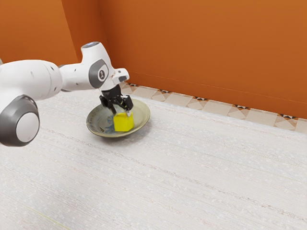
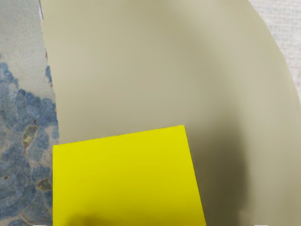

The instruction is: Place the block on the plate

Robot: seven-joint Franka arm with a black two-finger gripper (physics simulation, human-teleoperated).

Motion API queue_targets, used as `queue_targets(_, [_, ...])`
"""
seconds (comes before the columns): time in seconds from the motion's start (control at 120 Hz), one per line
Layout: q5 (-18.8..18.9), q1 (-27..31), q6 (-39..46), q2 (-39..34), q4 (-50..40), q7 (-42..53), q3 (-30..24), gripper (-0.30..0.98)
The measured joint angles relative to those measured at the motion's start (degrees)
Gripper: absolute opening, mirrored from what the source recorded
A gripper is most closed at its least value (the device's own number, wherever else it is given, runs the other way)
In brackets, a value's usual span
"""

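Jaws open, not gripping. In ext. view we've got gripper over yellow block, left of ctr; looks seated in plate. Risk: if we retract off-vertical, a finger prob. snags it, tips it or slides it on the slope.

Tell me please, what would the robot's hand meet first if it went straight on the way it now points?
Probably the yellow block, as the hand points down at it in the plate. Depth is unclear; it might instead straddle the block and meet the plate.
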Motion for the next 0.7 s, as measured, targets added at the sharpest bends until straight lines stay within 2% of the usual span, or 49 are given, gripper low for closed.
queue_targets(0.117, [1.3, -0.1, -0.2, -2.9, -0.1, 0.1, -0.3, 0.61])
queue_targets(0.367, [6.9, -2.2, -3.1, -13.2, -3.6, 1.2, -3.7, 0.66])
queue_targets(0.592, [10.7, -7.2, -10.9, -22.0, -6.2, 6.0, -4.0, 0.68])
queue_targets(0.7, [11.6, -7.9, -14.2, -23.6, -7.4, 7.8, -4.2, 0.68])
